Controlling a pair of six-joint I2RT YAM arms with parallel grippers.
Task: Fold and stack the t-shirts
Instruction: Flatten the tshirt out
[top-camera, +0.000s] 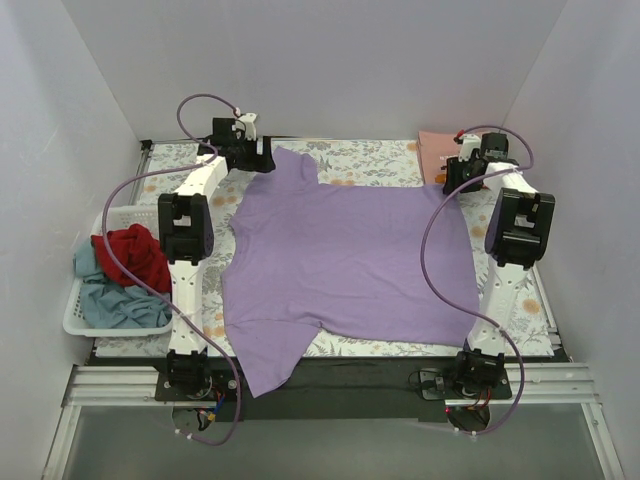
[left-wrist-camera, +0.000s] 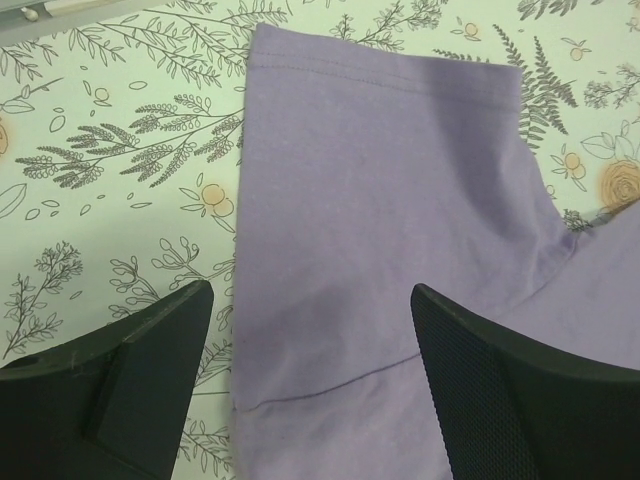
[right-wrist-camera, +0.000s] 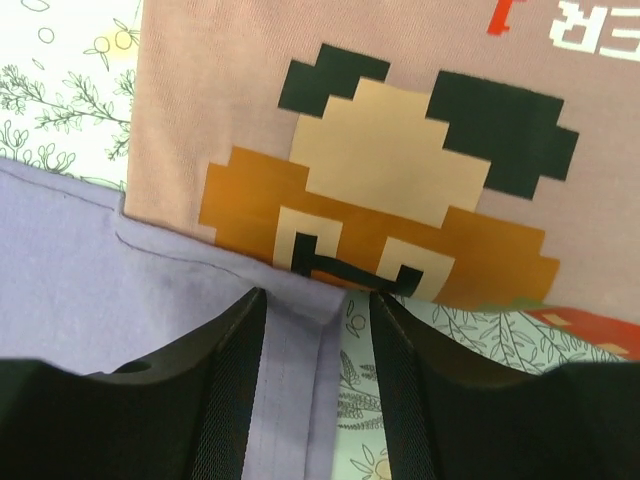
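I have the purple t-shirt (top-camera: 350, 260) spread flat across the middle of the worktop (top-camera: 380, 155) — laid wide, I judge, so it can be folded. My left end effector (left-wrist-camera: 310, 300) hangs released over the far-left sleeve, and the right end effector (right-wrist-camera: 318, 300) stands part-open above the far-right hem corner, grasping nothing. Just beside that corner lies the pink t-shirt (right-wrist-camera: 420, 150), a blocky matte print on soft knit. A red tee (top-camera: 135, 252) and a grey-blue tee (top-camera: 115, 308) sit crumpled in the white basket (top-camera: 72, 318) — left side.

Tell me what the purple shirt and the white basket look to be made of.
Purple shirt: soft matte knit, likely cotton jersey; it drapes, wrinkles, and shows stitched hems. Basket: rigid white plastic, probably moulded, judging by its lattice walls and smooth rim.
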